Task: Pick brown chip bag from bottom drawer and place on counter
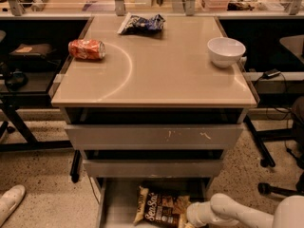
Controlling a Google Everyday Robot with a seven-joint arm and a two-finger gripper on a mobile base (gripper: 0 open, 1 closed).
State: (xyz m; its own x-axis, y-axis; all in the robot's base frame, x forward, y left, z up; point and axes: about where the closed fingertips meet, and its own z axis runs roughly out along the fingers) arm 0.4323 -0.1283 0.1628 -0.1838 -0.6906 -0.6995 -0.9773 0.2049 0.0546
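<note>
Grey bottom drawer [118, 201] stands pulled out beneath the two upper drawers [154, 137], which sit further in, so its floor is open from above. Camera view, the only one: brown chip bag [159, 207] lies flat on that floor, label up, right of centre. White arm [237, 210] comes in low from the right. The gripper [191, 217] is at the bag's right edge, touching or just beside it. My read is that the low approach is there to clear the middle drawer front. How far open it is, or whether it has the bag: cannot tell. Counter [161, 75] carries a red can [86, 49], a blue-and-white chip bag [141, 23] and a white bowl [225, 51]; its bare middle looks like the obvious drop spot.
</note>
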